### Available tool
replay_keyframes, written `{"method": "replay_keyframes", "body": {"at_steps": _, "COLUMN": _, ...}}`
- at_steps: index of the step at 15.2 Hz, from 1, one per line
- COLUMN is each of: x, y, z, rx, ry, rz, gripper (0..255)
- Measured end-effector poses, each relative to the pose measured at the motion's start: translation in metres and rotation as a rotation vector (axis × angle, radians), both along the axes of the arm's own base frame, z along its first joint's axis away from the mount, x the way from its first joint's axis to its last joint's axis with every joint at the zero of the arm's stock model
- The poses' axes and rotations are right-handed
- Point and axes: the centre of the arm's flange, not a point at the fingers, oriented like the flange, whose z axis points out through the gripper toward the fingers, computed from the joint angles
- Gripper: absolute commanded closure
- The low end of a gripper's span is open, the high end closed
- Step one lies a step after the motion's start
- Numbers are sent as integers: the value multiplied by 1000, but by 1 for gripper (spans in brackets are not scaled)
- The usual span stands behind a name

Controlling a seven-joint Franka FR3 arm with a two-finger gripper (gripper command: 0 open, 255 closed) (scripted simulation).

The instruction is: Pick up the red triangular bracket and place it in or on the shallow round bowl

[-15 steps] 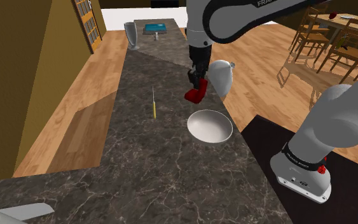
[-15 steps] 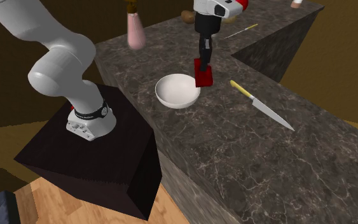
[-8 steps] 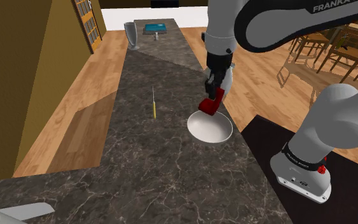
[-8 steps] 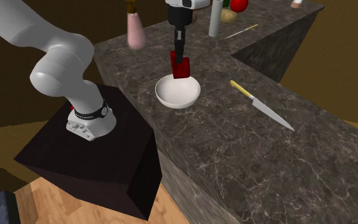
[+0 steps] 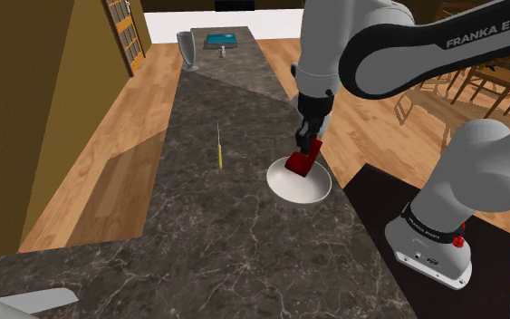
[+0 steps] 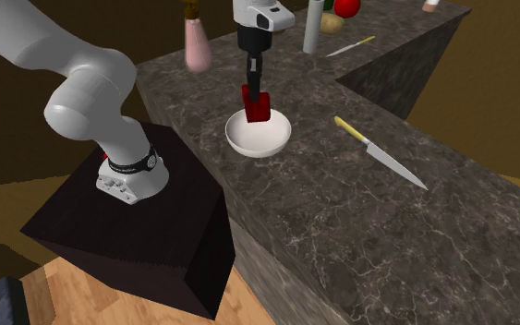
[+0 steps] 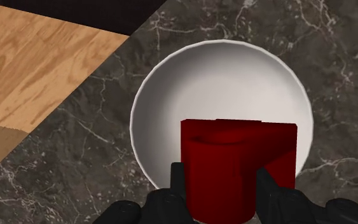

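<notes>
"FRANKA EMIK", cut off by the picture's edge, on the arm (image 5: 425, 50) in the shoulder view

bowl (image 7: 222, 83) partly behind bracket (image 7: 234, 165), pink vase (image 6: 197, 51) cropped

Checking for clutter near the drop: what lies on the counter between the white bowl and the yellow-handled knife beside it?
Nothing: bare dark marbled counter runs between the white bowl and the knife, as the shoulder and second exterior views show.
</notes>
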Motion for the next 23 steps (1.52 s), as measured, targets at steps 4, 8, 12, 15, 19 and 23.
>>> {"method": "replay_keyframes", "body": {"at_steps": 4, "x": 0, "y": 1, "z": -20, "rx": 0, "ry": 0, "rz": 0, "gripper": 255}}
{"method": "replay_keyframes", "body": {"at_steps": 8, "x": 0, "y": 0, "z": -42, "rx": 0, "ry": 0, "rz": 0, "gripper": 255}}
{"method": "replay_keyframes", "body": {"at_steps": 12, "x": 0, "y": 0, "z": -55, "rx": 0, "ry": 0, "rz": 0, "gripper": 255}}
{"method": "replay_keyframes", "body": {"at_steps": 15, "x": 0, "y": 0, "z": -56, "rx": 0, "ry": -1, "rz": 0, "gripper": 255}}
{"method": "replay_keyframes", "body": {"at_steps": 19, "x": 0, "y": 0, "z": -56, "rx": 0, "ry": -1, "rz": 0, "gripper": 0}}
{"method": "replay_keyframes", "body": {"at_steps": 23, "x": 0, "y": 0, "z": -56, "rx": 0, "ry": -1, "rz": 0, "gripper": 0}}
